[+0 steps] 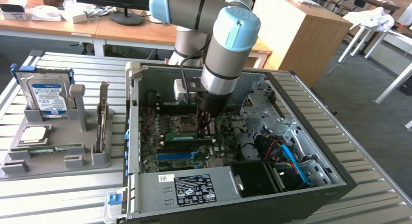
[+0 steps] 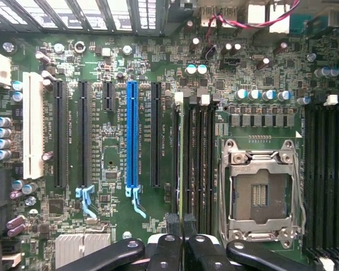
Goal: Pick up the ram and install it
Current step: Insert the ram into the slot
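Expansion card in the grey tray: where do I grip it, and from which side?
Pinch the top edge of the expansion card, coming straight down from above. It stands upright on edge, its foot held in the grey tray, so only that thin upper edge is free; close across its faces.

I read the motherboard (image 2: 113, 164) as matt green laminate, its blue slot (image 2: 132, 135) glossy plastic, the socket frame (image 2: 233, 192) bright bare metal; the gripper (image 2: 181, 223) fingers (image 2: 172, 228) look matt black (plastic, probably), the case (image 1: 132, 113) dull grey metal.
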